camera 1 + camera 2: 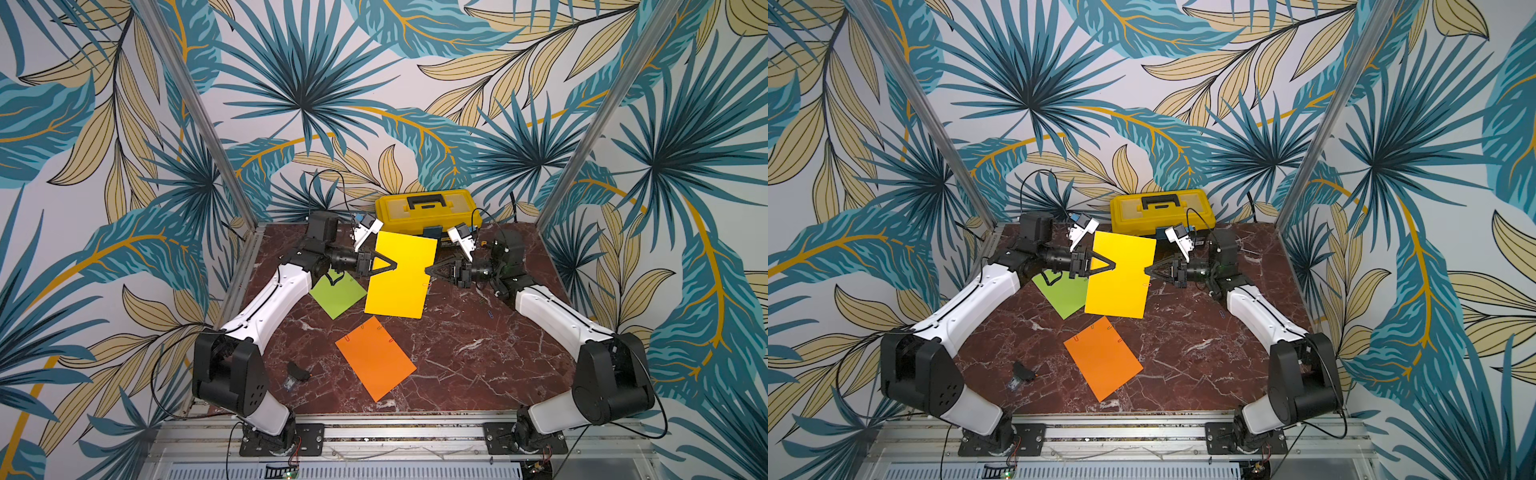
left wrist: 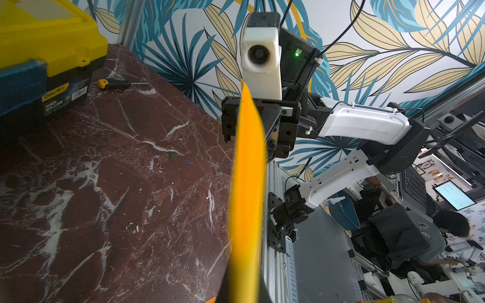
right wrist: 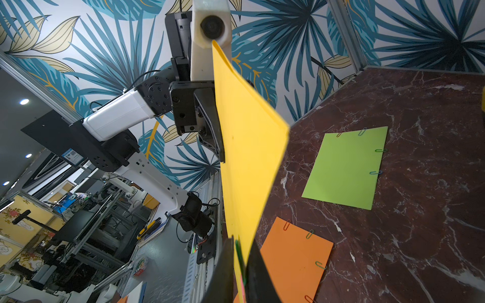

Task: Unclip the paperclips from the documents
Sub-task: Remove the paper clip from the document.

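In front of the yellow toolbox (image 1: 428,210), the yellow sheet (image 1: 401,286) is held off the surface (image 1: 478,353). The left end effector (image 1: 395,265) pinches one edge, and the right end effector (image 1: 427,270) pinches the opposite edge at a green paperclip (image 3: 238,248). The lime sheet (image 1: 336,296) and orange sheet (image 1: 374,359) lie flat, paperclips (image 3: 362,132) attached.

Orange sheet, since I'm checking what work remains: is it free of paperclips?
No, the right wrist view shows the orange sheet with several paperclips clipped along its edges.
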You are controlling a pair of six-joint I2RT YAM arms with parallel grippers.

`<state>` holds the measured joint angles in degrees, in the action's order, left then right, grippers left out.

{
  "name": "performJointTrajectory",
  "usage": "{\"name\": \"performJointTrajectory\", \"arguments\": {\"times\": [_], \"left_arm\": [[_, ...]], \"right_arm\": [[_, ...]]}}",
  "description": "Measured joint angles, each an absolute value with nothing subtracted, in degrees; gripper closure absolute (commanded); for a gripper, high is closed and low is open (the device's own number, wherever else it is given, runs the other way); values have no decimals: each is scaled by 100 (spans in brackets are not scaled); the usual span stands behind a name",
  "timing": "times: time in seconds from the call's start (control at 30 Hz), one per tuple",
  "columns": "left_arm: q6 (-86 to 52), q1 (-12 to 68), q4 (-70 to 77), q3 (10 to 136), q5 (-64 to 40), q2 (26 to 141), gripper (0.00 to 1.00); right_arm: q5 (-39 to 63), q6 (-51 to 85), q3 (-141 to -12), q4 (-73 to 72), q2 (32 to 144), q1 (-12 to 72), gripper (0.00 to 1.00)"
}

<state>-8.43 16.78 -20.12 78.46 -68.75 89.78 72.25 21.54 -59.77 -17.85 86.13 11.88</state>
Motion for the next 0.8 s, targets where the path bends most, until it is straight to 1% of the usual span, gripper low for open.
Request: {"name": "performJointTrajectory", "arguments": {"times": [0.27, 0.8], "left_arm": [[-836, 1678, -2012, 7800, -6860, 8901, 100], [-694, 1678, -2038, 7738, -6816, 8882, 100]], "right_arm": [[7205, 2097, -5977, -1723, 8613, 1188, 94], [7177, 1833, -6060, -1308, 8613, 1194, 95]]}}
